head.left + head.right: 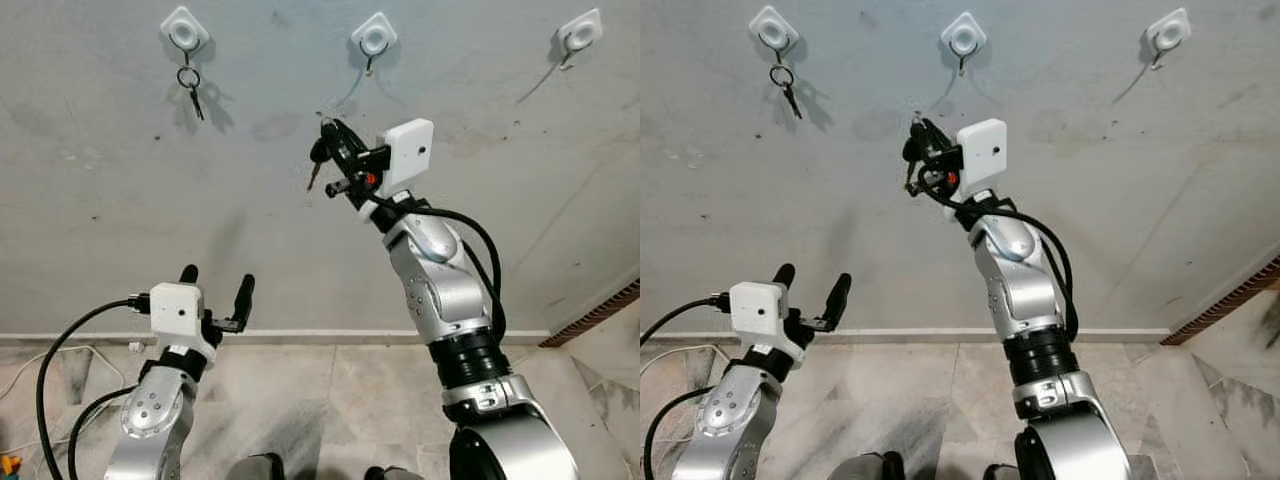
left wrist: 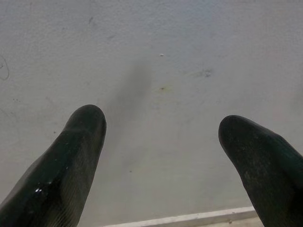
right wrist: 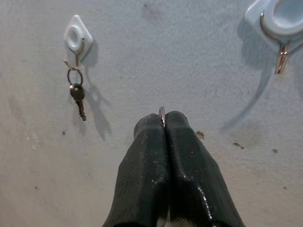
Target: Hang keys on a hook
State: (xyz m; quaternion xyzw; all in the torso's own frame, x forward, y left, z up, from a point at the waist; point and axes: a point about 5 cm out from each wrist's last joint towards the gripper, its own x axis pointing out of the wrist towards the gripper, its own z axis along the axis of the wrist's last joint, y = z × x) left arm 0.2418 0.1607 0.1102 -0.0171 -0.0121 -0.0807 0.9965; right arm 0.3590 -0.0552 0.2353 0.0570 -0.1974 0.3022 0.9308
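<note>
Wall ahead is pale grey w/ scuffs, and three white hooks sit in a row high on it. Left hook carries a ring w/ one dark hung key dangling below it; the same hook and key show in the right wrist view, off to one side of the fingers. Mid hook is bare, metal prong hanging down under its white base. Right hook is bare too.

Right gripper is raised up near the wall, just below and a bit left of mid hook, not touching it. Its fingers are pressed tight together, pinching a key ring whose thin metal edge pokes out at the tips. Held key hangs down beside the fingers, dark head up, blade pointing down. So the task's keys are in the right gripper, close under mid hook but apart from it.

Left gripper is low on the left, well apart from the hooks, pointed up toward the wall. Fingers are spread wide w/ nothing between them, just bare wall and a strip of baseboard seen thru the gap.

Floor near the robot is pale stone tile; black cables loop off the left arm.
</note>
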